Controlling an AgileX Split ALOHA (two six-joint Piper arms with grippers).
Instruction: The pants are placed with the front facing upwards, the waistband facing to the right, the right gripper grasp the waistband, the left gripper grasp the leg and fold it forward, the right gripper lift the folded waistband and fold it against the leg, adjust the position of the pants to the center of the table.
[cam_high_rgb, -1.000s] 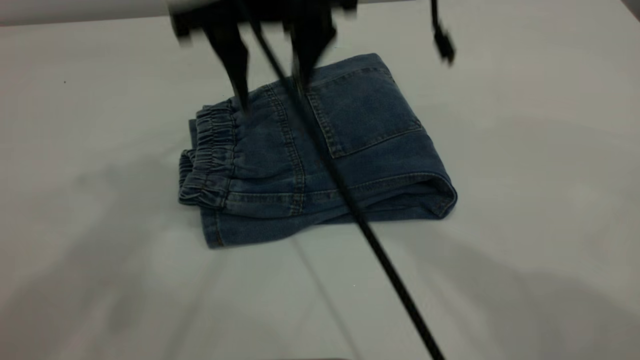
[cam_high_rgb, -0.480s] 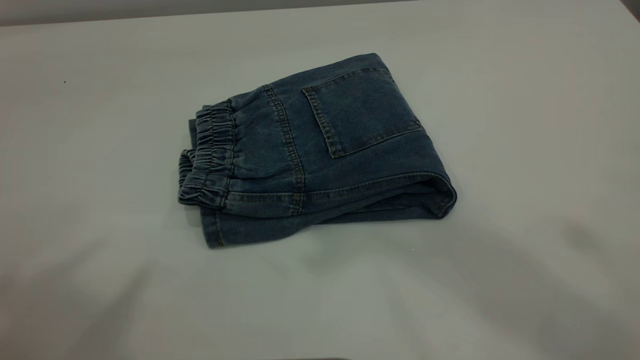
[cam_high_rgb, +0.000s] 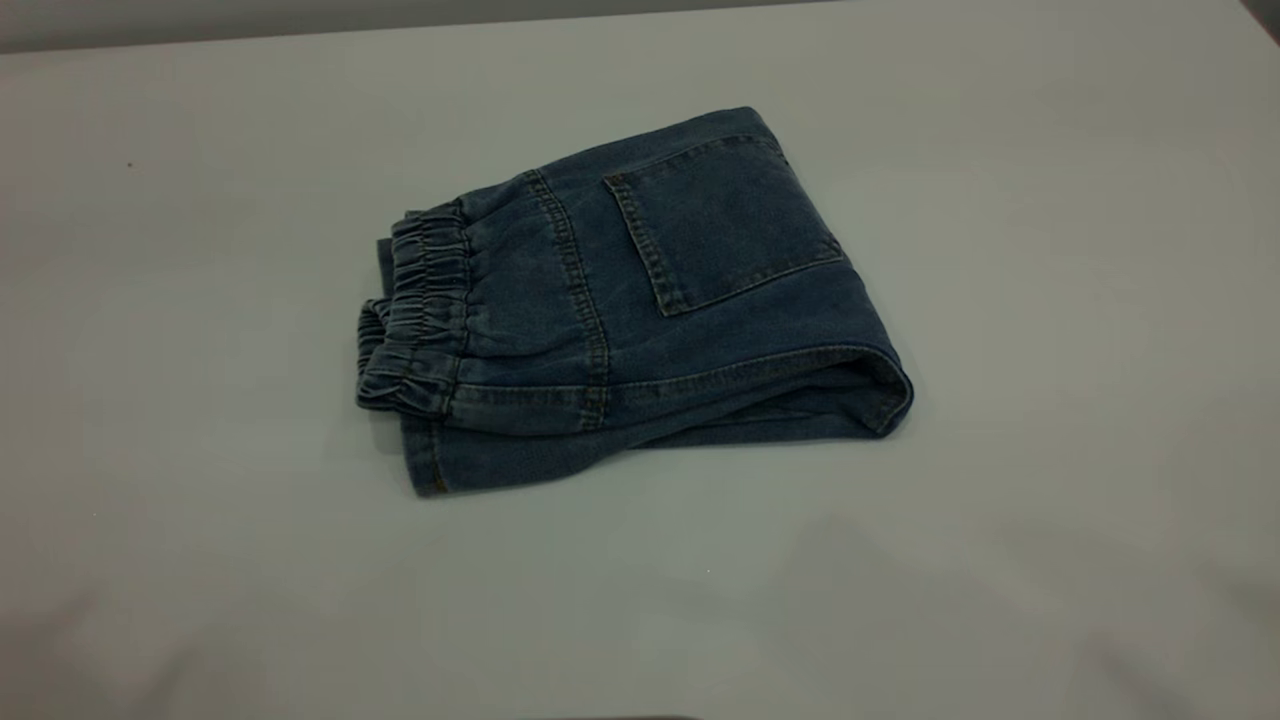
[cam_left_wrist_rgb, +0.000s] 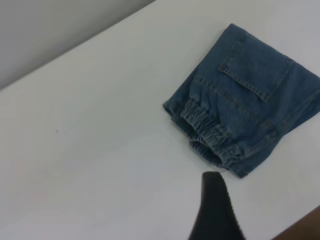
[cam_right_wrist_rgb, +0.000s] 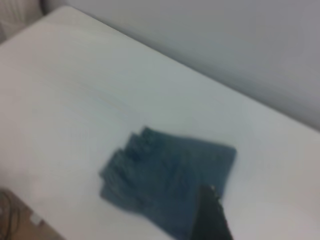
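Pants (cam_high_rgb: 640, 310): folded into a compact blue denim bundle, lying flat on the desk (cam_high_rgb: 1050, 300) and touching nothing else.
Waistband (cam_high_rgb: 420, 310): the gathered elastic end of the pants, at the bundle's left end in the exterior view, doubled in puckered layers over the leg layer beneath.
Back pocket (cam_high_rgb: 720, 225): a patch pocket with tan stitching on the pants' top layer, on the side away from the waistband.
Fold edge (cam_high_rgb: 880, 385): a rounded fold at the end of the pants opposite the waistband.
Left tool (cam_left_wrist_rgb: 216, 210): only one dark finger shows, in the left wrist view, above the desk near the waistband end of the pants and not touching them; whether it is open or closed cannot be told.
Right tool (cam_right_wrist_rgb: 210, 215): one dark finger shows in the right wrist view, high above the pants, overlapping the bundle's edge in that picture; its state cannot be told either.
Desk: plain pale surface extending well beyond the pants on all sides.
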